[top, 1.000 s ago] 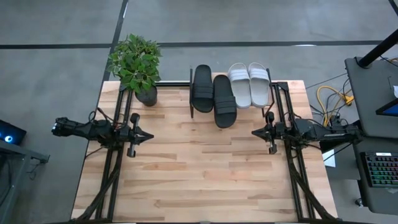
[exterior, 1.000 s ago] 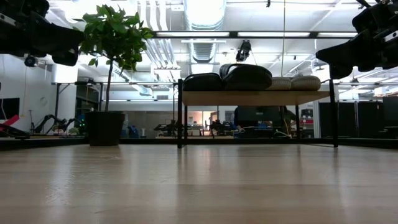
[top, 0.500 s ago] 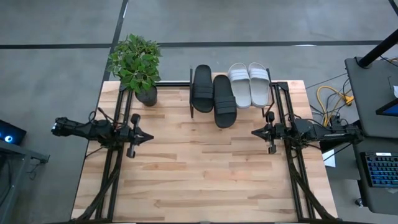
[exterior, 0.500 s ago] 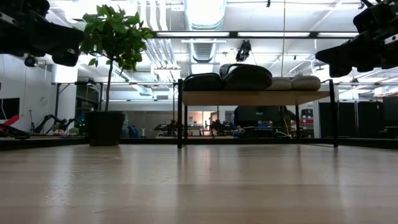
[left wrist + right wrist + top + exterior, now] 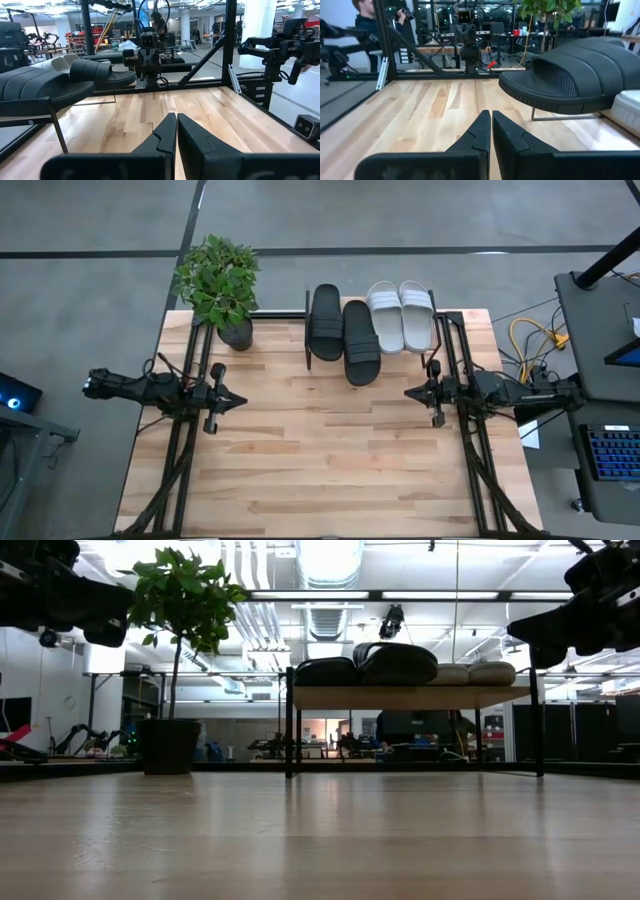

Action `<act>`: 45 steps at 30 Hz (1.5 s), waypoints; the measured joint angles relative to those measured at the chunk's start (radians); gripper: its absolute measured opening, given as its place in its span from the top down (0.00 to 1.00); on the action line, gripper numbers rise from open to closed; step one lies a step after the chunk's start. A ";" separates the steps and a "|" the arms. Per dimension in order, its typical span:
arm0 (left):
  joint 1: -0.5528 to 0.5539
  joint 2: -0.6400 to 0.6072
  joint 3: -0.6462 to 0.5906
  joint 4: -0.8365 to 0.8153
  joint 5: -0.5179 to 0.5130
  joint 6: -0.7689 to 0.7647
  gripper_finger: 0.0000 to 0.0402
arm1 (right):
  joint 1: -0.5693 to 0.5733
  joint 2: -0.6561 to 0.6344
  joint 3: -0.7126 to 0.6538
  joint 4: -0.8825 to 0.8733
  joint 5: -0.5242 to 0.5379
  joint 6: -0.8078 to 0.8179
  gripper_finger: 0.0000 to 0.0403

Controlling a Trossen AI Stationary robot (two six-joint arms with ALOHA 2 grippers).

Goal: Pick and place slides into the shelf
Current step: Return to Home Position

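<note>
Two black slides (image 5: 343, 334) and two grey-white slides (image 5: 402, 314) lie side by side on the low shelf (image 5: 410, 697) at the table's far edge, soles down on its plank. One black slide (image 5: 361, 343) sticks out over the shelf's near edge. My left gripper (image 5: 241, 397) hovers shut above the table's left side. My right gripper (image 5: 408, 392) hovers shut above the right side, near the shelf's right end. Both point toward the table's middle and hold nothing.
A potted plant (image 5: 220, 285) stands at the far left corner beside the shelf. Black arm frames (image 5: 186, 440) run along the table's left and right sides. Bare wooden tabletop (image 5: 320, 450) spreads between the arms. A person (image 5: 367, 22) shows in the room behind.
</note>
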 joint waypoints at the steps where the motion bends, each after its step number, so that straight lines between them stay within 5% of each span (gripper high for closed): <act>1: 0.000 0.000 0.000 0.000 -0.001 0.000 1.00 | 0.000 0.000 0.000 0.000 0.000 0.017 0.98; 45: 0.000 -0.001 0.000 0.000 0.000 0.001 1.00 | 0.000 0.003 0.000 0.000 0.000 0.102 0.98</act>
